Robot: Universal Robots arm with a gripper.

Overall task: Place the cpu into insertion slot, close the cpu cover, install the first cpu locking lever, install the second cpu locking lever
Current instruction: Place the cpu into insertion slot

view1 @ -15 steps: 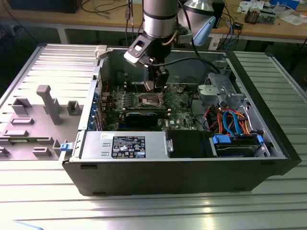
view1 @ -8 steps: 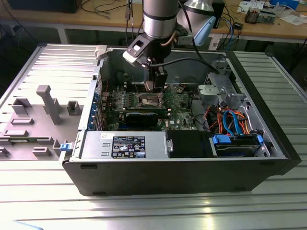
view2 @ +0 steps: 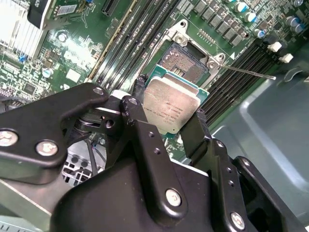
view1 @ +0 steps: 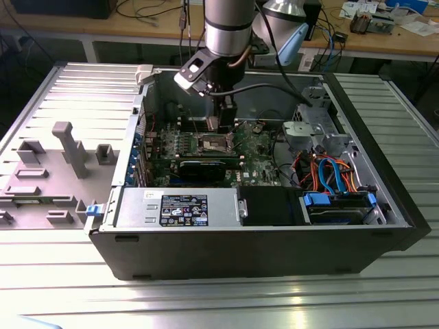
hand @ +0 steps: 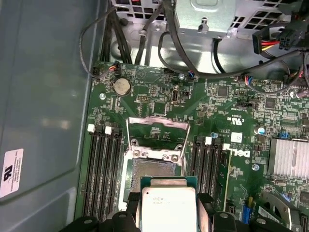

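The gripper (view2: pixel 169 112) has the cpu (view2: pixel 172 101) pinched by its edges between its two black fingers (view2: pixel 145 130), metal top facing the camera in both wrist views. It's hanging just over the insertion slot (hand: pixel 154 166), not seated, with the bare socket showing right beside the chip. The cpu cover (hand: pixel 157 120) is flipped up open at the slot's far edge, and in the exterior view all this sits near the frame's centre, slightly above the middle, inside the open computer case (view1: pixel 240 253).
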